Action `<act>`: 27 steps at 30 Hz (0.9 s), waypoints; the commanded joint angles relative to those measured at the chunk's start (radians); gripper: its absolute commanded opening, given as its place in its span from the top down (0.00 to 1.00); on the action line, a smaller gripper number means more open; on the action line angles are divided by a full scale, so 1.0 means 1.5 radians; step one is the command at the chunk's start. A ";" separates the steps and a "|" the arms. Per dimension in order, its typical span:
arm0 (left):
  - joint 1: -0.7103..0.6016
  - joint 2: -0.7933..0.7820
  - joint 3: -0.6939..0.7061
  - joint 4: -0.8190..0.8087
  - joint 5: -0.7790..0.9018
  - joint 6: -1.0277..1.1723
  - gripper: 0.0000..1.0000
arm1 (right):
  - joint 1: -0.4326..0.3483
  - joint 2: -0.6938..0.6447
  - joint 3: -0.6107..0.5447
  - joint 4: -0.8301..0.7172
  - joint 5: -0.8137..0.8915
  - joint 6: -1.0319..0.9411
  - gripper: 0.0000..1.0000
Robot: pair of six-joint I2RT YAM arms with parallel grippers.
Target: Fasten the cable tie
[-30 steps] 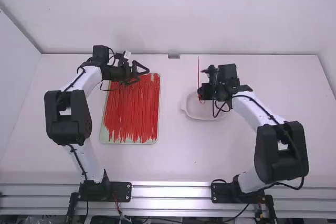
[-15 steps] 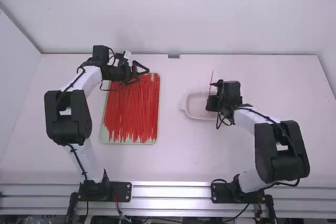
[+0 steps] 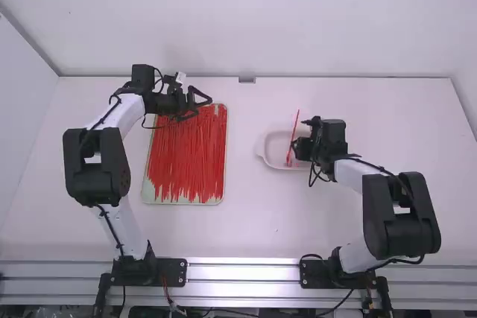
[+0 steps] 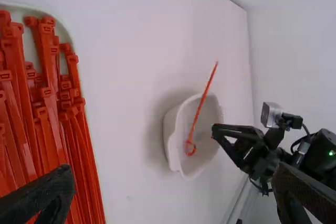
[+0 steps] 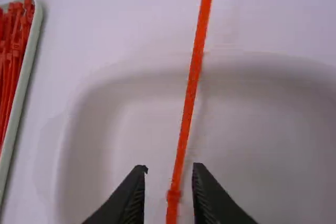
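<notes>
The right claw (image 5: pixel 169 169) is released. Its two black fingers (image 5: pixel 134 195) stand apart at the near edge of the white bowl (image 5: pixel 94 129), and the fastened red cable tie (image 5: pixel 191 93) runs up between them with bare space on each side. The tie's lower end sits inside the bowl, and its long tail slants up and out over the far rim. It seems to lean on that rim, though the contact is hard to make out.

The left wrist view adds a small closed loop (image 4: pixel 189 148) at the tie's lower end, low in the bowl, just in front of the right claw's spread fingers. From above, the tie is a thin red line, too fine to show the loop.

The left claw (image 3: pixel 203 100) is also open and holds nothing. It is at the far end of the tray (image 5: pixel 23 77), over the heap of loose red cable ties (image 3: pixel 186 154). Tray and bowl lie well apart on the white table (image 3: pixel 373 94), with bare surface between them.
</notes>
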 commanded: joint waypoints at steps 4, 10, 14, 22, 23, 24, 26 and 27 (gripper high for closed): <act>-0.002 0.001 0.014 0.004 0.017 0.007 0.01 | 0.001 -0.011 -0.002 0.014 -0.005 0.018 0.00; -0.002 0.001 0.014 0.004 0.017 0.007 0.01 | -0.012 -0.016 0.012 0.006 -0.011 0.018 0.00; -0.002 0.001 0.014 0.005 0.014 0.008 0.01 | -0.010 -0.022 0.037 -0.021 -0.025 0.011 0.01; -0.002 0.001 0.014 0.011 0.018 0.022 0.01 | 0.004 -0.025 0.093 -0.025 -0.025 0.011 0.00; -0.002 0.001 0.014 0.011 0.025 0.030 0.01 | 0.004 -0.025 0.100 -0.030 -0.025 0.011 0.00; -0.002 0.001 0.014 0.012 0.037 0.042 0.01 | 0.003 -0.025 0.112 -0.045 -0.024 0.010 0.00; -0.002 0.000 0.014 0.016 0.043 0.042 0.01 | 0.003 -0.025 0.138 -0.082 -0.025 -0.004 0.00; -0.002 0.000 0.014 0.018 0.042 0.042 0.01 | 0.003 -0.025 0.145 -0.092 -0.024 -0.008 0.00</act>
